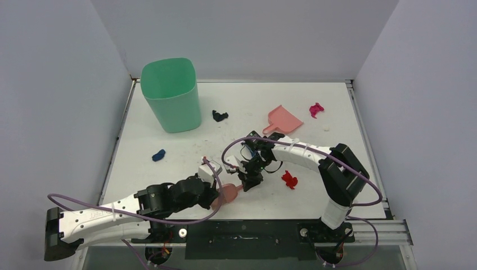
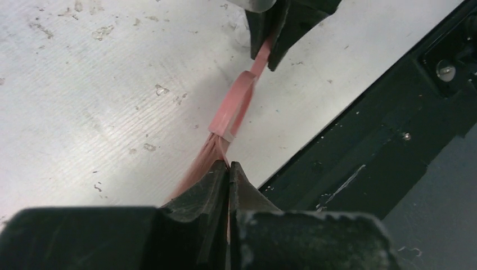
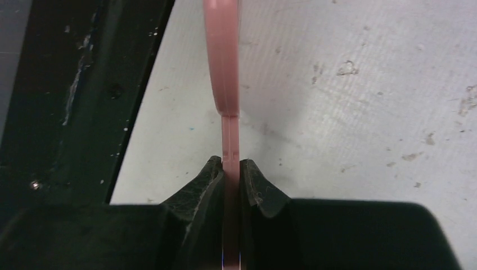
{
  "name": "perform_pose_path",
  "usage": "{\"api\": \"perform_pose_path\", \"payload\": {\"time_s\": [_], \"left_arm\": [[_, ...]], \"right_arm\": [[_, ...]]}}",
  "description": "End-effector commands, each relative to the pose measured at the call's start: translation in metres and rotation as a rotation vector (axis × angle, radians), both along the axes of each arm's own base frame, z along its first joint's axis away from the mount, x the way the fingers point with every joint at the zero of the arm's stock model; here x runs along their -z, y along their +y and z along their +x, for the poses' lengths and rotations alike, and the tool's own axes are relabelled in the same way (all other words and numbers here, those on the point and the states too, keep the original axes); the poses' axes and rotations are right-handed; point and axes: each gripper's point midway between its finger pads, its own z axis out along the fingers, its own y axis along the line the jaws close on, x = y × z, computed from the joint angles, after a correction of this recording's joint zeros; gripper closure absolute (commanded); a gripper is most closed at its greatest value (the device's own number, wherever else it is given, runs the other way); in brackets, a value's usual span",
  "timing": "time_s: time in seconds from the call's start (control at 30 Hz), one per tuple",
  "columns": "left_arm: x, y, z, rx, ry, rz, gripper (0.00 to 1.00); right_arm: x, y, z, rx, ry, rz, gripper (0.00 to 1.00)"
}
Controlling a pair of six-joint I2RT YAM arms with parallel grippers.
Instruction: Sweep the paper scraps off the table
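Both sets of jaws grip one pink brush [image 1: 229,194], held near the front edge of the bench [image 1: 270,95].

- Left jaws: closed on the broad bristle end of the brush. In the left wrist view, the two pads meet with the pink fibres pinched between them.
- Right jaws: closed on the narrow handle end. In the right wrist view, the handle stands edge-on between the pads, with both pads touching it.
- The brush spans the short gap between the two sets of jaws, just above the bench surface.

Four paper scraps [image 1: 289,179] are fully visible on the bench, well apart from one another:

- Red scrap: just to the right of the right jaws.
- Dark blue scrap [image 1: 158,155]: left side, in front of the green bin [image 1: 171,95].
- Black scrap [image 1: 220,116]: between the bin and the pink dustpan [image 1: 283,121].
- Magenta scrap [image 1: 316,109]: far right, just beyond the dustpan.

The dustpan lies flat on the bench behind the right jaws. No scrap rests in it.
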Motion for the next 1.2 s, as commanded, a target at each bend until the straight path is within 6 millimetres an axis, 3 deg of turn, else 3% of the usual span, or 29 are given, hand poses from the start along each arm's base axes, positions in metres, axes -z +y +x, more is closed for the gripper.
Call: {"api": "perform_pose_path", "payload": {"time_s": [0.0, 0.13, 0.3, 0.47, 0.63, 0.8, 0.9, 1.03, 1.17], "left_arm": [[-0.019, -0.008, 0.001, 0.014, -0.022, -0.047, 0.94], [-0.032, -0.012, 0.0, 0.053, -0.063, -0.082, 0.58], [-0.06, -0.03, -0.002, 0.132, -0.128, -0.165, 0.45], [-0.065, -0.051, -0.006, 0.21, -0.135, -0.149, 0.44], [-0.07, -0.05, 0.003, 0.199, -0.198, -0.056, 0.44], [-0.119, -0.036, 0.004, 0.194, -0.265, -0.113, 0.45], [-0.137, -0.026, 0.002, 0.188, -0.282, -0.142, 0.45], [-0.126, -0.022, 0.001, 0.204, -0.268, -0.083, 0.44], [-0.101, -0.034, 0.001, 0.223, -0.251, -0.055, 0.44]], "right_arm": [[-0.039, 0.004, -0.008, -0.021, 0.042, 0.037, 0.95], [-0.066, -0.008, -0.026, -0.037, 0.117, 0.004, 0.95], [-0.079, -0.015, -0.039, -0.001, 0.172, -0.032, 0.95], [-0.09, -0.014, -0.041, 0.068, 0.201, -0.041, 0.95], [-0.09, -0.025, -0.046, 0.05, 0.182, -0.075, 0.95], [-0.086, -0.036, -0.055, 0.04, 0.182, -0.086, 0.95], [-0.088, -0.037, -0.056, 0.038, 0.169, -0.078, 0.95], [-0.093, -0.037, -0.056, 0.038, 0.162, -0.072, 0.95], [-0.096, -0.037, -0.056, 0.031, 0.164, -0.068, 0.95]]}}
